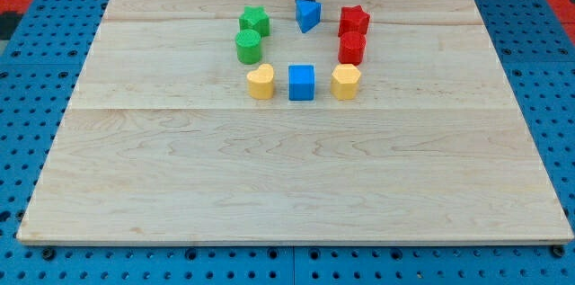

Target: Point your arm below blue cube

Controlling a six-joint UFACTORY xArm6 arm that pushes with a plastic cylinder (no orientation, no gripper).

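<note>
End effector was a bare rod, no jaws to open or close. My tip (306, 0) sat touching the blue wedge (308, 15). Blue cube (302, 82) lay further toward the view's bottom, between yellow heart (260, 81) and yellow hexagon (346, 81). Risk: heading straight down would shove wedge and cube.

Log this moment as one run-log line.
my tip: at the view's top, touching blue triangular block | blue cube: between yellow blocks, untouched | goal below cube: not reached
</note>
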